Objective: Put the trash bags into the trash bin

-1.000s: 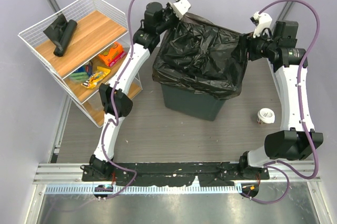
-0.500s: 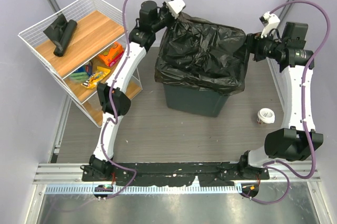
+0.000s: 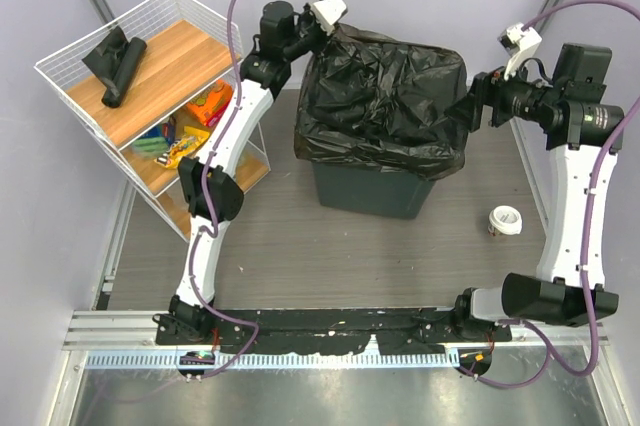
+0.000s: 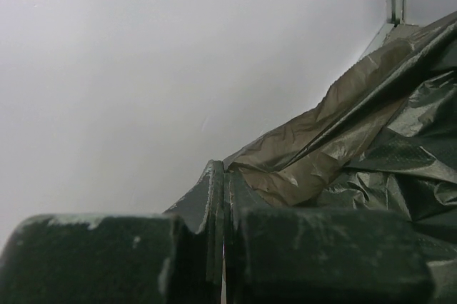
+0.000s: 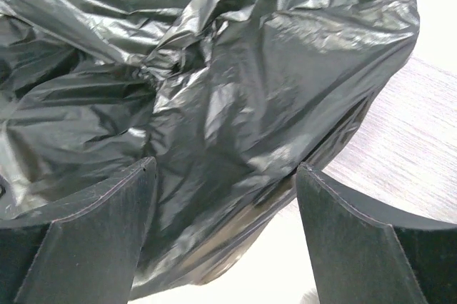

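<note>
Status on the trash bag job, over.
Left end effector shut on trash bag, far corner. Right end effector open beside it. Bag draped over trash bin rim. Nothing blocking.

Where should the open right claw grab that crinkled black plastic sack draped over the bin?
Probably the loose hem of the crinkled black plastic sack, overhanging the right rim of the dark grey-green bin, coming from the right. The thin film bunches into pinchable folds, and the open right gripper faces it; the left gripper holds the far-left corner.
</note>
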`<state>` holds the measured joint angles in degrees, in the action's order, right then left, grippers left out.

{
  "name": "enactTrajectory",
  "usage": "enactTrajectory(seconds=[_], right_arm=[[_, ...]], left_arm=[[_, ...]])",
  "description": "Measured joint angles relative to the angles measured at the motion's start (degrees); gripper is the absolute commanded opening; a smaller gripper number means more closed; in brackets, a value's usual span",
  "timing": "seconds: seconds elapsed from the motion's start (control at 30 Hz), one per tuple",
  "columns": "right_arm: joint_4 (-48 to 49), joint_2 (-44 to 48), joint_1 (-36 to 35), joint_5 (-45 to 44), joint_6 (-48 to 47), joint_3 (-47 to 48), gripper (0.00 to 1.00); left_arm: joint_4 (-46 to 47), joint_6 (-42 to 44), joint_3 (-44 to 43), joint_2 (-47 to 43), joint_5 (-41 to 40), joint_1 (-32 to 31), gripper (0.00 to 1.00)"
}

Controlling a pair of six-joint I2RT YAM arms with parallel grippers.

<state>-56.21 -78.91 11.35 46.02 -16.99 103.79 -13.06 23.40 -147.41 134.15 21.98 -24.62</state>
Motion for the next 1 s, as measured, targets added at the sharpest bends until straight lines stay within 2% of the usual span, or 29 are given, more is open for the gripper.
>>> enactTrajectory(seconds=[0.17, 0.3, 0.4, 0.5, 0.7, 0.77, 0.83, 0.9, 1.0], right_arm=[[-4.7, 1.8, 0.1, 0.7, -3.0, 0.5, 0.84], [-6.4, 1.8, 0.7, 0.8, -3.9, -0.7, 0.84], [-7.0, 1.9, 1.2, 0.8, -4.2, -1.7, 0.84], [-7.2, 2.6, 1.4, 0.8, -4.4, -2.6, 0.84], [-7.7, 3.9, 1.6, 0.8, -5.2, -3.3, 0.84], [-7.7, 4.0, 1.6, 0.7, -5.4, -3.4, 0.84], [-7.7, 4.0, 1.7, 0.6, -5.4, -3.4, 0.84], [-7.7, 4.0, 1.7, 0.6, -5.4, -3.6, 0.84], [-7.7, 4.0, 1.9, 0.6, -5.3, -3.8, 0.84]], left_arm=[[-0.8, -0.5, 2.9, -2.3, -1.7, -0.4, 0.00], [-1.8, -0.3, 3.3, -3.1, -3.7, -1.2, 0.07], [-2.2, -0.4, 3.3, -3.2, -4.9, -1.4, 0.20], [-2.6, -0.5, 3.3, -3.5, -6.0, -1.4, 0.43], [-3.4, -2.8, 3.3, -4.2, -7.3, -1.0, 0.62], [-3.4, -4.2, 3.1, -4.2, -7.4, -0.4, 0.61], [-3.6, -5.4, 3.1, -4.2, -7.3, 0.1, 0.53], [-4.0, -6.4, 3.1, -4.2, -7.1, 0.7, 0.38], [-5.1, -7.5, 3.1, -4.2, -6.4, 1.4, 0.07]])
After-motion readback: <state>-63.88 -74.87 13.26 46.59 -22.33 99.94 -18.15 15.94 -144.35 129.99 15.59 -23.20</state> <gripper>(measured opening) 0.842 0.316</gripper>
